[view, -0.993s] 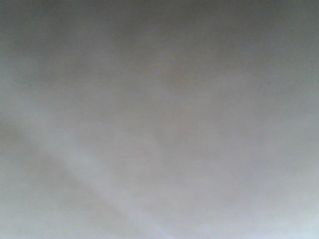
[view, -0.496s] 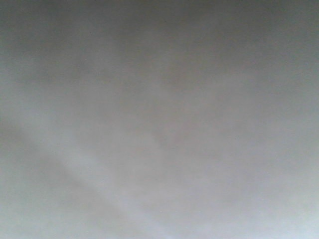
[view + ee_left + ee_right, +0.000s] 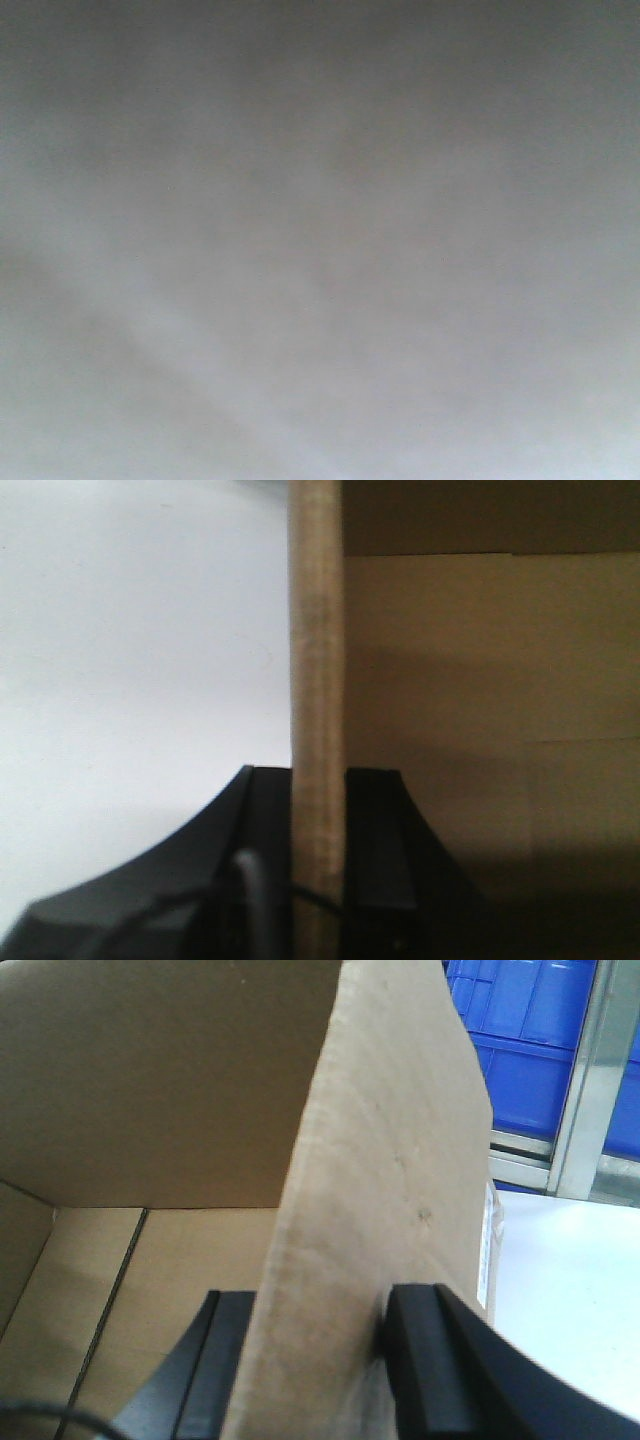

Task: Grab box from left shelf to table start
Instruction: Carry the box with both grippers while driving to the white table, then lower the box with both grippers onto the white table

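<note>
Cardboard box [image 3: 450,680] is held by both arms: left gripper [image 3: 318,815] and right gripper [image 3: 318,1325] each clamp an upright wall, likely to share its bulk. White table [image 3: 570,1290] shows just outside those walls.

Front view blurred grey, wrist views soft

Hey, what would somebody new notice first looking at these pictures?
Both wrist views are filled by the brown cardboard box, with one of its walls seen edge-on in each, pinched by the left gripper in one and the right gripper in the other. Blue plastic crates stand out at the top right of the right wrist view. The front view is only a featureless grey blur.
</note>
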`<state>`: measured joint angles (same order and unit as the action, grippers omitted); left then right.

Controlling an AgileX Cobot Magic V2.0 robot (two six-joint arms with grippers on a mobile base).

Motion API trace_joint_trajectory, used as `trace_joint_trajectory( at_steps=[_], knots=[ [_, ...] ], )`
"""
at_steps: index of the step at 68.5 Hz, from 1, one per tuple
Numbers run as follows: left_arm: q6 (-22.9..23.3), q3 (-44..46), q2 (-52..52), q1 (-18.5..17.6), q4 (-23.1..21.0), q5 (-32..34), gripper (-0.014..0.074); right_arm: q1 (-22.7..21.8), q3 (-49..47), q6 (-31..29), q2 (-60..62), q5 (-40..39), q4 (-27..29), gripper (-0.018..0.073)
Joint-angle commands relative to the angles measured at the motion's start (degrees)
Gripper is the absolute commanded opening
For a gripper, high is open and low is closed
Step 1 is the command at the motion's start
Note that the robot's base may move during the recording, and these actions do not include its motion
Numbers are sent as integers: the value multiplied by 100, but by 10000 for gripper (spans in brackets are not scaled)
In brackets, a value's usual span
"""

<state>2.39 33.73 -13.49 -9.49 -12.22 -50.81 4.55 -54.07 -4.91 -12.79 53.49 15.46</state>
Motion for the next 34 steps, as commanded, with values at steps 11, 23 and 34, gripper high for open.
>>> trace_joint_trajectory(
  at_steps=[11,23,34],
  knots=[
    [-42,411,-142,-4,560,-416,-92,-12,-182,-4,-193,-657,-138,57],
    [-42,1112,-542,-4,575,-465,-92,-12,-409,-4,-782,-549,-138,57],
    [-7,1847,-1167,-4,575,-500,-92,-12,-853,-4,-1515,-156,-138,57]
  ],
)
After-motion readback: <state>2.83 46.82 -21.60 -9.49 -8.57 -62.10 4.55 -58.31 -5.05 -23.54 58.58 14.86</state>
